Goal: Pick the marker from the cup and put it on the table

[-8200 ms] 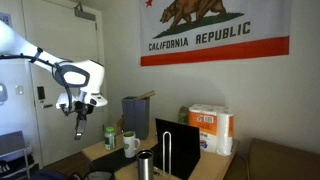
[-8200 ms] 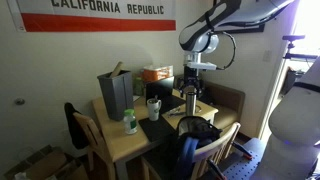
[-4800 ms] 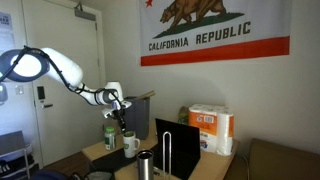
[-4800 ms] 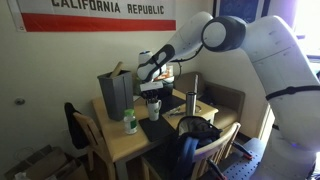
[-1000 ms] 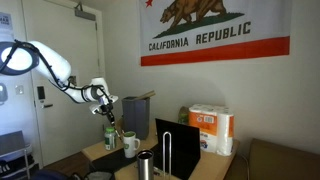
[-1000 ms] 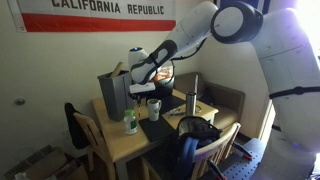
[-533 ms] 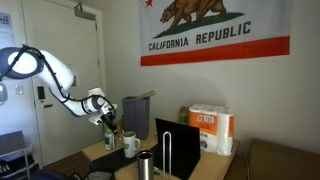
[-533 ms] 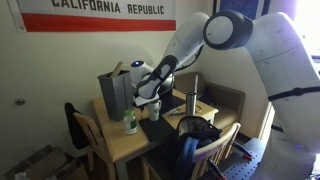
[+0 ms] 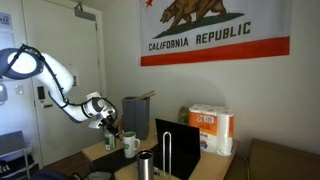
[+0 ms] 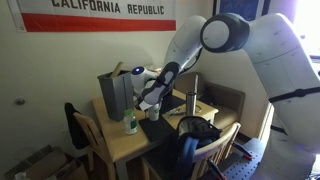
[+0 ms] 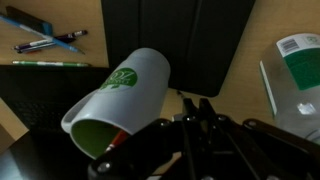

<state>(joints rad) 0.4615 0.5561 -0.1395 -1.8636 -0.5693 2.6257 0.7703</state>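
End effector [image 11: 200, 118] low over bench [image 10: 120, 148], just beside white cup [image 11: 120, 90]. Fingers [image 11: 188, 125] dark, blurred, close together in wrist view; cannot tell whether clenched on anything. Cup's green-lined mouth faces camera, left of fingertips. Slim reddish stick, probably marker [image 11: 113, 148], at lower edge of cup mouth, left of and below fingertips; in cup or held, cannot tell. In exterior view end effector [image 10: 150, 100] just above cup [image 10: 153, 109].

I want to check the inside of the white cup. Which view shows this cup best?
The wrist view: the white cup looks large, with its green interior visible. In both exterior views the cup is tiny and its interior unclear.
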